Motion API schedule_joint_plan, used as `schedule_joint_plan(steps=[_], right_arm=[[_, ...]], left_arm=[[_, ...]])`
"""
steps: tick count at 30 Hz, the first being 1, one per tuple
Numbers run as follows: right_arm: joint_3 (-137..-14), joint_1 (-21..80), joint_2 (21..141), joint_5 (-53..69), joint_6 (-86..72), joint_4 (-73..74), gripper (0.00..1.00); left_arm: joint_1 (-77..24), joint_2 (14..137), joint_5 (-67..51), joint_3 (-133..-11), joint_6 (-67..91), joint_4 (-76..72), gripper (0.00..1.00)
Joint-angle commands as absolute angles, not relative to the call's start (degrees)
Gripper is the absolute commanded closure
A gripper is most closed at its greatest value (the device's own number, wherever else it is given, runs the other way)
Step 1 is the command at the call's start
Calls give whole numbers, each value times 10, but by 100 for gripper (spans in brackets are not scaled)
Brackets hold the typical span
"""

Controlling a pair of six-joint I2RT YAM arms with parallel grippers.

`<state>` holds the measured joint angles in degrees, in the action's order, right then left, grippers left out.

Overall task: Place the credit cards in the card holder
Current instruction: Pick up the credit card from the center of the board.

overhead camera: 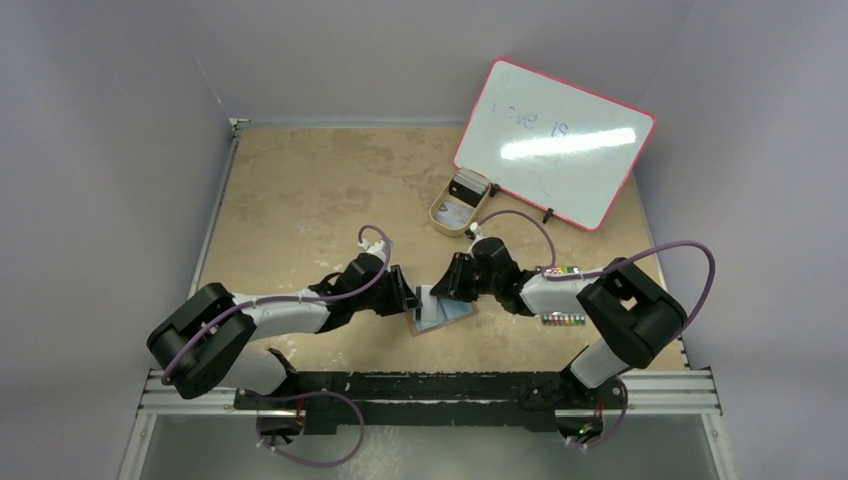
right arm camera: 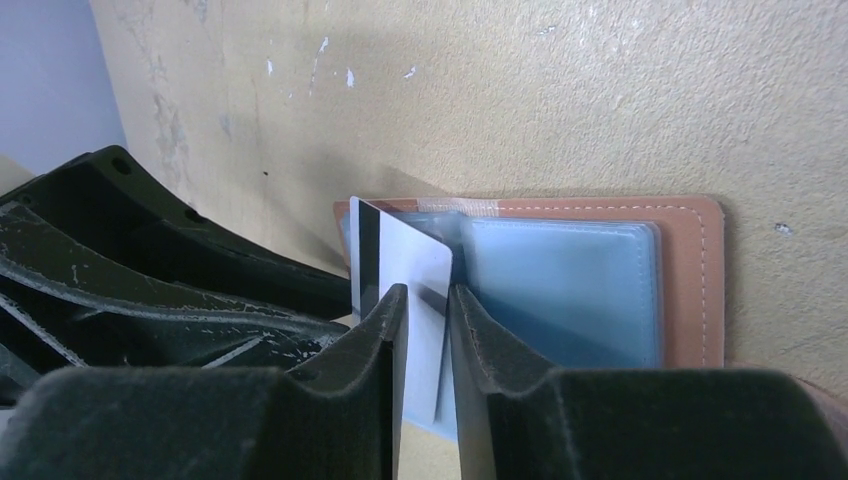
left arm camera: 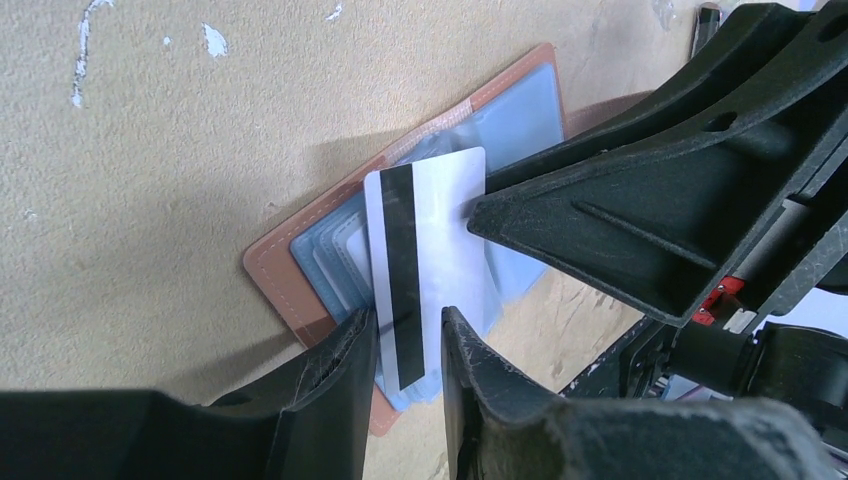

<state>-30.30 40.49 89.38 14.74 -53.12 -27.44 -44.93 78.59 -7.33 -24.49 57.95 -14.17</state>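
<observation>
Top external view: a tan table (overhead camera: 300,200) carries everything, with a pink-framed whiteboard (overhead camera: 555,140) propped at its far right corner, faint writing on its face. The left arm (overhead camera: 280,315) and right arm (overhead camera: 560,290) reach inward from the near edge and meet at the middle of the table. Just in front of the whiteboard's near-left edge lies a tan oval tray (overhead camera: 436,216), and in it sits a dark object (overhead camera: 466,187) too small to make out. A pack of coloured markers (overhead camera: 565,320) lies beside the right arm, partly under it. Between the two wrists the card holder (left arm camera: 275,275) lies open and flat on the table, brown stitched leather around a stack of bluish clear sleeves (right arm camera: 560,290); those on one half are fanned, and whether any holds a card I cannot tell. Over the holder's fold stands one credit card (left arm camera: 440,240), white with a black stripe along one edge and tilted up from the sleeves. The right gripper (right arm camera: 428,292) is slightly open around this card at its plain edge. The left gripper (left arm camera: 408,318) has its fingers a narrow gap apart, with the striped end of the card showing in that gap; whether they grip it cannot be told.
</observation>
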Motion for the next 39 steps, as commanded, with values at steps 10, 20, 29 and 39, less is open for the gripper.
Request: schedule_joint_plan(steps=[10, 20, 29, 39], right_arm=[[-285, 414, 889, 190, -551, -328, 79], [-271, 415, 864, 205, -555, -352, 87], [-268, 414, 806, 246, -565, -361, 100], [-239, 413, 764, 297, -611, -480, 100]], left_arm=[[-446, 758, -86, -225, 628, -223, 75], [-445, 734, -88, -213, 644, -243, 83], [-446, 662, -56, -210, 668, -195, 69], [-446, 603, -58, -208, 684, -191, 63]])
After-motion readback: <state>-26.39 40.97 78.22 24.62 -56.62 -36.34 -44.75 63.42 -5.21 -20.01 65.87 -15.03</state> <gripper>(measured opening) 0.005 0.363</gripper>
